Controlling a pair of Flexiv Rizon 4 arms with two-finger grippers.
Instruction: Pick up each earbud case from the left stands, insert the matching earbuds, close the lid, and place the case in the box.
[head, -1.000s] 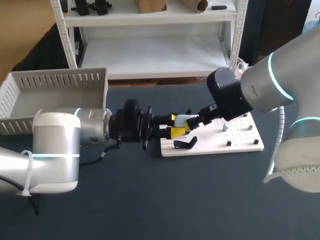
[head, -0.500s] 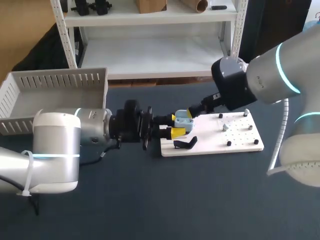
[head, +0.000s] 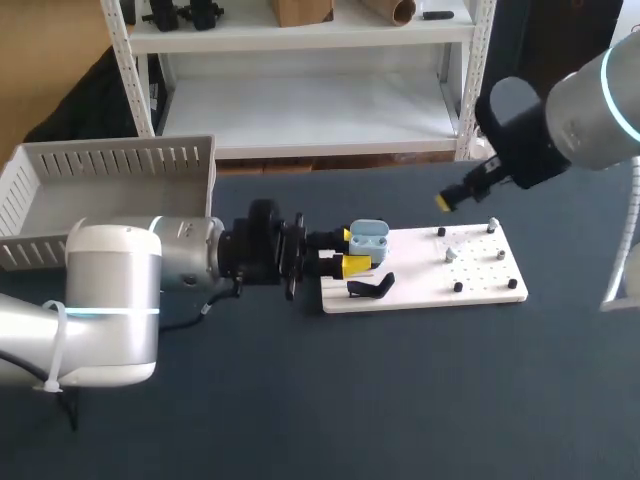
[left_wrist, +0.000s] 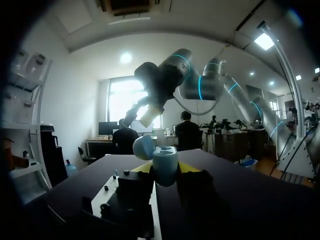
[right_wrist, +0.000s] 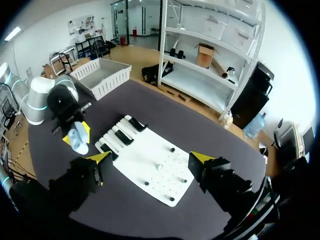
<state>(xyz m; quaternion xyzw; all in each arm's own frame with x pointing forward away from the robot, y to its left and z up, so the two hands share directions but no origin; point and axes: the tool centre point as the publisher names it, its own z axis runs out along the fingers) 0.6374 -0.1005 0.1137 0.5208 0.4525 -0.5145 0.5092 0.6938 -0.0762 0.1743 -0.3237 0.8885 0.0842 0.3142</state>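
Note:
A light blue earbud case with its lid up is held over the left end of the white board, and my left gripper is shut on it. From the left wrist the case sits between the yellow tips, lid tilted back. My right gripper hangs above the board's far side, well apart from the case. In the right wrist view it stands open and empty, high over the board. A small white earbud lies on the board.
A black stand lies on the board's left front part, and several black pegs dot its right half. A grey slatted box stands at the table's far left. The near side of the table is dark bare cloth.
My right arm has drawn back from the case, rising and moving to the right. The left gripper has kept still with the case in it.

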